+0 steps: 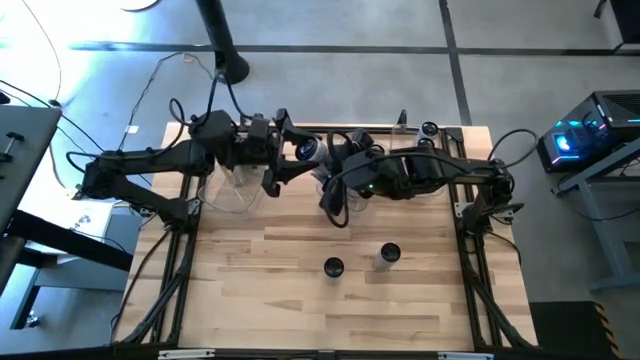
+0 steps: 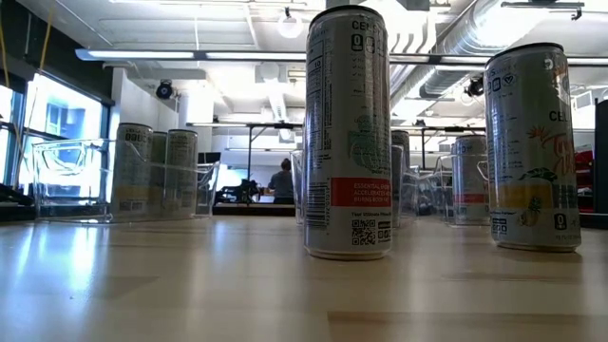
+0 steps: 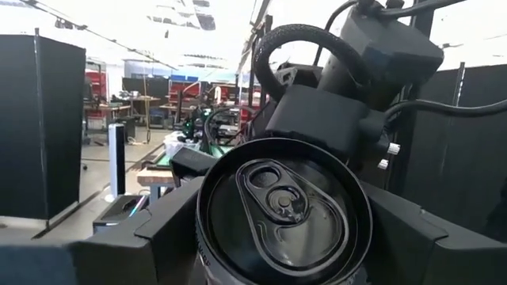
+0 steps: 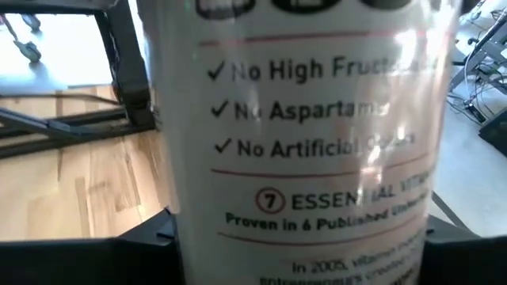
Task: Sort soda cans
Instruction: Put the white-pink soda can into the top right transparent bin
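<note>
Your left gripper (image 3: 279, 237) is opening around a soda can (image 3: 281, 202). Its dark, blocky fingers sit on both sides of the round body. In the left wrist view the can's lid fills the middle of the frame, a dark metal disc with a raised rim, a pull tab and a pressed oval.

Your right gripper (image 4: 297, 257) clasps the same can. Black fingers sit at the lower corners of the right wrist frame, tight against a smooth, glossy white wall printed with dark text and thin red lines. In the high view both grippers meet just above the centre, with the can between them and both arms stretched inward.

Lower in that frame, a second can (image 1: 334, 267) and a third can (image 1: 389, 253) stand upright, near each other. They are tall, slim, silvery cylinders.

At the left of the low view, a clear bin (image 2: 57, 180) of thin, see-through plastic holds several binned cans (image 2: 157, 171).

The table (image 1: 300, 310) is pale wooden planks with visible grain.

Beyond it is a bright workshop with white ceiling ducts, strip lights and a seated person (image 2: 281, 180) far back.
</note>
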